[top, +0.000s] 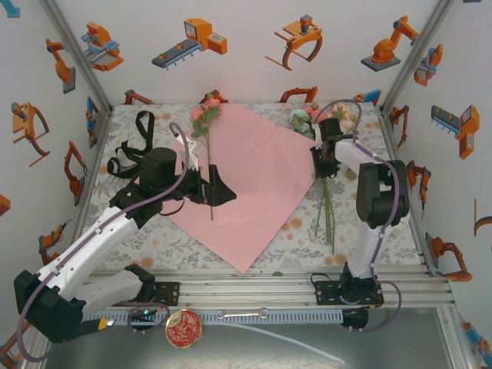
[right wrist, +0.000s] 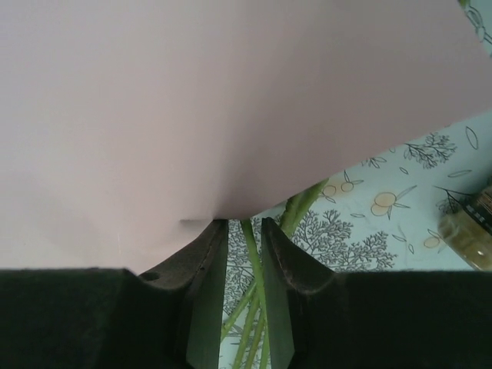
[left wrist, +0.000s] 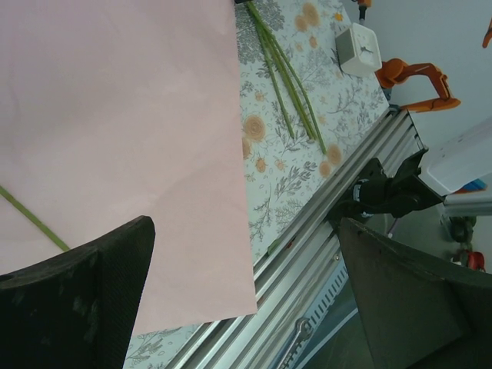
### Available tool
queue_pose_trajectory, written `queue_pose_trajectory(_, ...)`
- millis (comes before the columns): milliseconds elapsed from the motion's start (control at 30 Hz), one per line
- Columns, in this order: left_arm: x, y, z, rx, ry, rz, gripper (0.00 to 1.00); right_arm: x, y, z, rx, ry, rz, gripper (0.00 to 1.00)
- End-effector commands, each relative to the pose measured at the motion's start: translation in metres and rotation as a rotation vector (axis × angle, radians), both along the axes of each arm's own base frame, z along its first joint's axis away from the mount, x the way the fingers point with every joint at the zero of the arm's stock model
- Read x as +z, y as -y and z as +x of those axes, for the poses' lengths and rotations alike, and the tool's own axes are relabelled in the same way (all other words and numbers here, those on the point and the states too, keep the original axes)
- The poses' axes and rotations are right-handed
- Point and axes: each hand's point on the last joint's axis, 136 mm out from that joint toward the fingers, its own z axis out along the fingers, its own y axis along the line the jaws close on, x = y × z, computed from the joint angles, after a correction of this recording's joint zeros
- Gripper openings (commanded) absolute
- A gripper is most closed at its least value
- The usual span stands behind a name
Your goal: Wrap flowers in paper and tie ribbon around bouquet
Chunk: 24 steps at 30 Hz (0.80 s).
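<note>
Two grippers live | L gripper [top: 212, 187] jaws wide apart over pink paper [top: 257, 165] at centre, by lone rose [top: 204, 115] stem | R gripper [right wrist: 244, 227] fingers nrly together astride flowers [top: 304, 119] stems at paper's right edge, grip unclear | ribbon [top: 144, 127] far left

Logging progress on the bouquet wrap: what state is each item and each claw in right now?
paper: spread flat, pink side up, unwrapped.
single rose: lying on the paper.
other flowers: loose bunch lying at the paper's right corner.
ribbon: loose, untied, left of the paper.
left claw: wide open over the paper, holding nothing.
right claw: narrowed around the bunch's stems; grip uncertain.
</note>
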Motion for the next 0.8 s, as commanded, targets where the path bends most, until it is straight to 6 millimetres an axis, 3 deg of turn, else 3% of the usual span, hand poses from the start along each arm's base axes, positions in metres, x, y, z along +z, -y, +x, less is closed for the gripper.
queue_pose_trajectory(0, -0.001, -0.002, -0.002, -0.006, 0.023, 0.025, 0.97, -0.004, -0.007, 0.002, 0.026, -0.018, 0.015, 0.25)
queue_pose_trajectory(100, -0.004, -0.002, -0.002, -0.005, 0.019, 0.035, 0.97, -0.007, -0.005, 0.002, 0.022, -0.027, 0.009, 0.24)
queue_pose_trajectory(200, -0.004, -0.002, -0.001, -0.003, 0.015, 0.037, 0.97, 0.001, 0.000, 0.001, 0.011, -0.016, -0.020, 0.12)
queue_pose_trajectory(367, -0.002, -0.004, 0.000, 0.007, 0.027, 0.041, 0.97, 0.031, 0.017, -0.001, -0.025, 0.044, -0.098, 0.05)
queue_pose_trajectory(567, -0.003, -0.005, 0.000, 0.012, 0.024, 0.044, 0.97, 0.077, 0.032, 0.000, -0.065, 0.141, -0.168, 0.04)
queue_pose_trajectory(767, -0.001, -0.008, -0.001, 0.023, 0.031, 0.044, 0.97, 0.094, 0.058, 0.003, -0.120, 0.146, -0.307, 0.01)
